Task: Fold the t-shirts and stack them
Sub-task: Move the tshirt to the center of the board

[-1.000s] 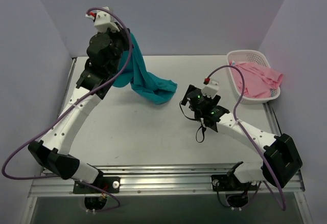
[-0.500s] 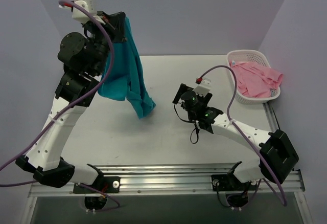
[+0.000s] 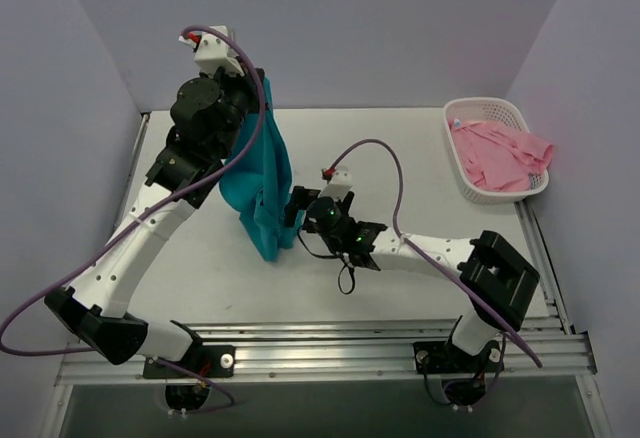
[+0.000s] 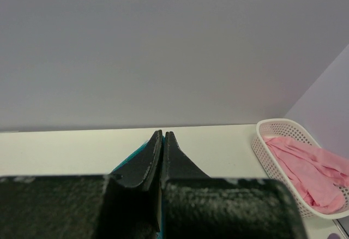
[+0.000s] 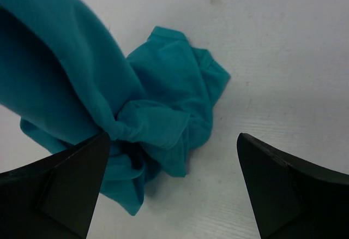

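Left pincer (image 4: 162, 135) grips the hanging teal shirt (image 3: 262, 178); right pincer (image 5: 172, 141) gapes at its crumpled bottom. Pink shirt (image 3: 500, 153) lies in basket (image 3: 480, 105).

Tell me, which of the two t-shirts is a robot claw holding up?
The teal t-shirt: the left gripper pinches it high, its lower end bunched on the table. The pink t-shirt lies in the white basket.

Left arm (image 3: 150, 228) rears up high, left tool (image 4: 162, 136) pinched tight; right arm (image 3: 420, 248) stretches low across leftward, right tool (image 3: 292, 216) spread wide.
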